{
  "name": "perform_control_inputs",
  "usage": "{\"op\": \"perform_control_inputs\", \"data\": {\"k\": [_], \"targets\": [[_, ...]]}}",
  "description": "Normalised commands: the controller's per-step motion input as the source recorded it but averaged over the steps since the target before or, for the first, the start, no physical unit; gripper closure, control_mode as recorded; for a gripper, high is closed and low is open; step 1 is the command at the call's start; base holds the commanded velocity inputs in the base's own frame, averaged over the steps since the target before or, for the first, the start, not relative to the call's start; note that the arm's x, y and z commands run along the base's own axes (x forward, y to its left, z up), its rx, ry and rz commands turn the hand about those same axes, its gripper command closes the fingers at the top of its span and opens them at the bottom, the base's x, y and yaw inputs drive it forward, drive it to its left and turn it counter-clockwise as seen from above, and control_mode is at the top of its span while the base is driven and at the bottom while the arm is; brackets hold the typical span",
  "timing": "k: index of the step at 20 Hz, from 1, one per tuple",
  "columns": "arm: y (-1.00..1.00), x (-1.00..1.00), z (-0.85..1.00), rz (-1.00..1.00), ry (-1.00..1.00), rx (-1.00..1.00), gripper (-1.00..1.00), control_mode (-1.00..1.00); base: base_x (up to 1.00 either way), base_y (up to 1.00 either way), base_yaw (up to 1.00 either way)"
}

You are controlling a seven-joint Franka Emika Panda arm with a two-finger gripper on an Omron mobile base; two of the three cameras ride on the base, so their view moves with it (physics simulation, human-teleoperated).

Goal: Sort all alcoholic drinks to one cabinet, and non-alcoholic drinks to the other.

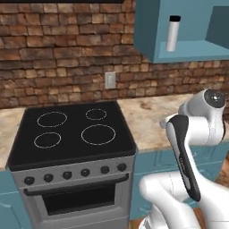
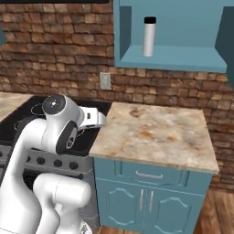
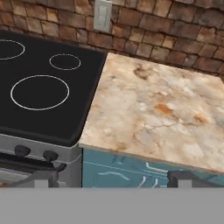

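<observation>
The gripper's two dark fingers (image 3: pixel 46 178) are spread wide apart, holding nothing, above the speckled beige stone surface (image 3: pixel 162 109) beside a black glass stovetop (image 3: pixel 39 87). Farther up, a tall straight white cylinder flask with a black cap (image 2: pixel 149 36) stands upright in the open blue wall cabinet (image 2: pixel 169 59).

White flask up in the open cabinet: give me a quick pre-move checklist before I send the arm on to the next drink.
1. White flask upright on the cabinet shelf: ok.
2. Flask clear of the shelf edge: ok.
3. Gripper carrying nothing: ok, the fingertips are wide apart.
4. Counter holds a drink within reach: not ok.
5. Second cabinet located: cannot tell.
6. Stove top free of drinks: ok.
</observation>
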Motion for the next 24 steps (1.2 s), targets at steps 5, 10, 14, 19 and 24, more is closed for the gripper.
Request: {"op": "perform_control_inputs", "data": {"k": [5,10,14,19,24], "targets": [[0.00,0.00,0.00,0.00,0.00,0.00,-1.00,1.00,-0.55,1.00,0.26],[0.00,0.00,0.00,0.00,0.00,0.00,-1.00,1.00,-0.32,1.00,0.13],[0.00,0.00,0.00,0.00,0.00,0.00,-1.00,1.00,-0.07,1.00,0.02],[0.00,0.00,0.00,0.00,0.00,0.00,-1.00,1.00,0.00,1.00,0.00],[0.00,0.00,0.00,0.00,0.00,0.00,-1.00,1.00,0.05,1.00,-0.07]]}}
